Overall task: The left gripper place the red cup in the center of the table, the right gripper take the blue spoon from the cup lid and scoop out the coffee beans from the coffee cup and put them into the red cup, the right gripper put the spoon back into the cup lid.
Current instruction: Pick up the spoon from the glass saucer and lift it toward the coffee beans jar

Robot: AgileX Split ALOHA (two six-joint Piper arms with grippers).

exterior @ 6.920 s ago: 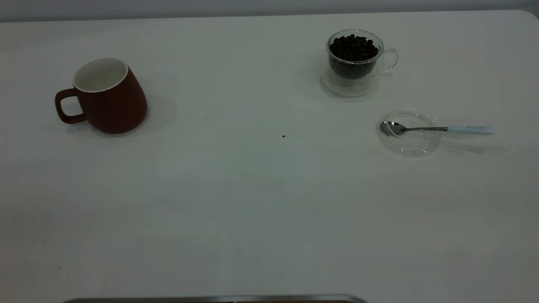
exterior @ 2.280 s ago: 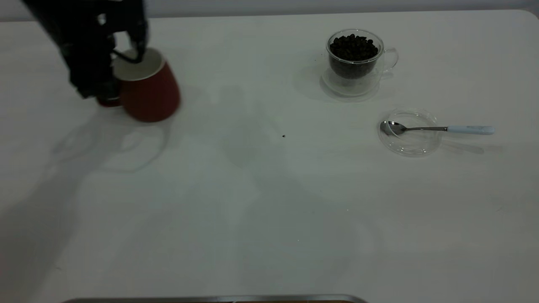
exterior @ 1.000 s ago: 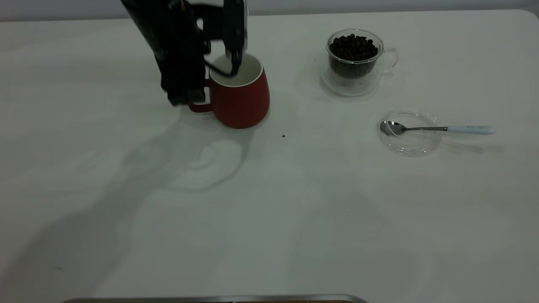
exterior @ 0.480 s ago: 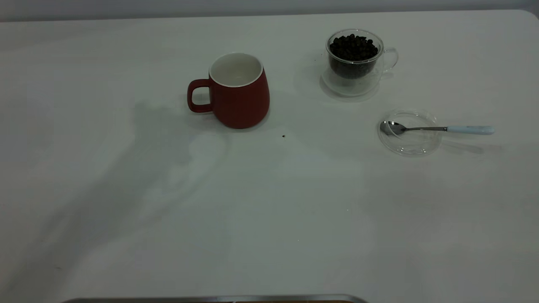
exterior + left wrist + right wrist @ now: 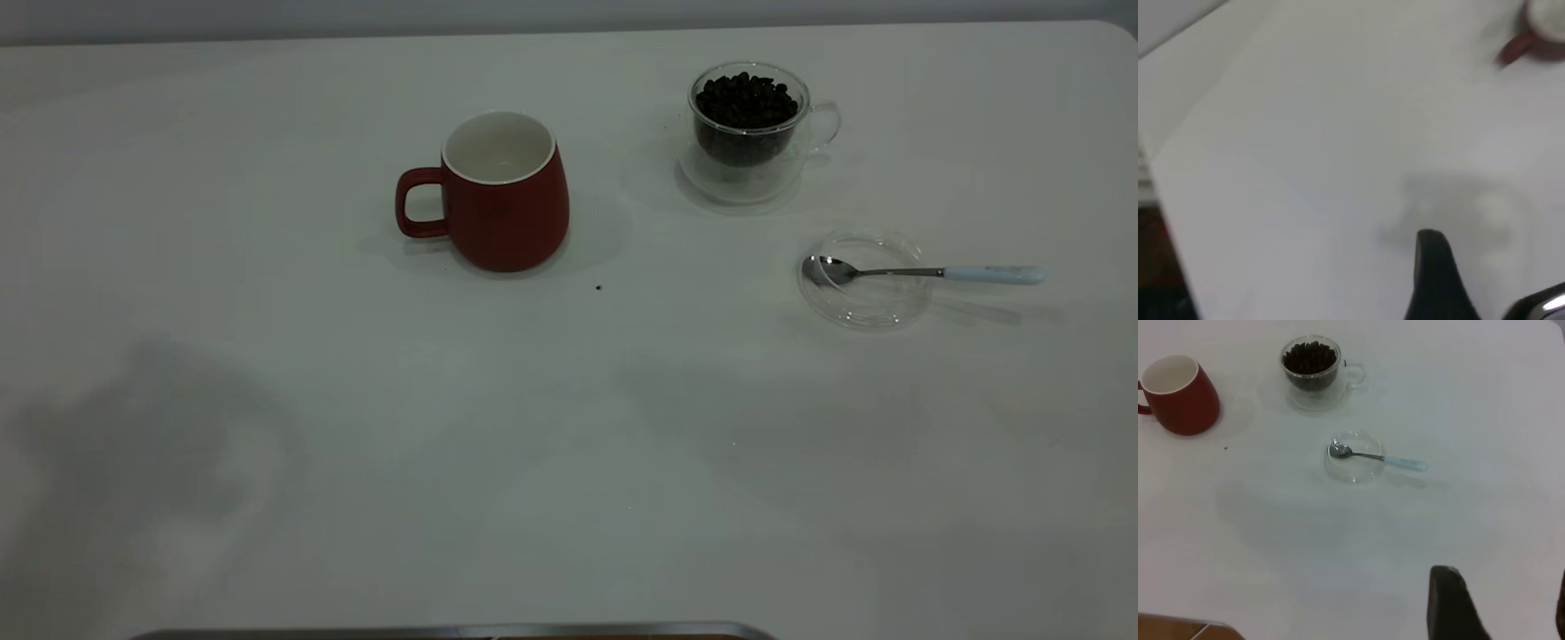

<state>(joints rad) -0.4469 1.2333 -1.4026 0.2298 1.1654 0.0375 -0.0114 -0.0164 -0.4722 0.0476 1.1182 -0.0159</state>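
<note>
The red cup (image 5: 502, 191) stands upright and empty near the middle of the table (image 5: 533, 444), handle to the left. The coffee cup (image 5: 751, 133), full of coffee beans (image 5: 745, 100), stands at the back right. The blue spoon (image 5: 925, 272) rests with its bowl in the cup lid (image 5: 864, 293), handle pointing right. Neither gripper shows in the exterior view. My left gripper (image 5: 1488, 280) is open and empty over bare table, far from the red cup (image 5: 1538, 33). My right gripper (image 5: 1505, 603) is open and empty, well short of the spoon (image 5: 1378, 458) and lid (image 5: 1355, 470).
A small dark speck (image 5: 597, 287) lies on the table just right of the red cup. A metal edge (image 5: 444, 633) runs along the front. The table's rounded corner (image 5: 1122, 31) is at the back right.
The left gripper carried the red cup from the far left to the table's middle, let go and withdrew out of the exterior view. Its shadow slid to the front left.
</note>
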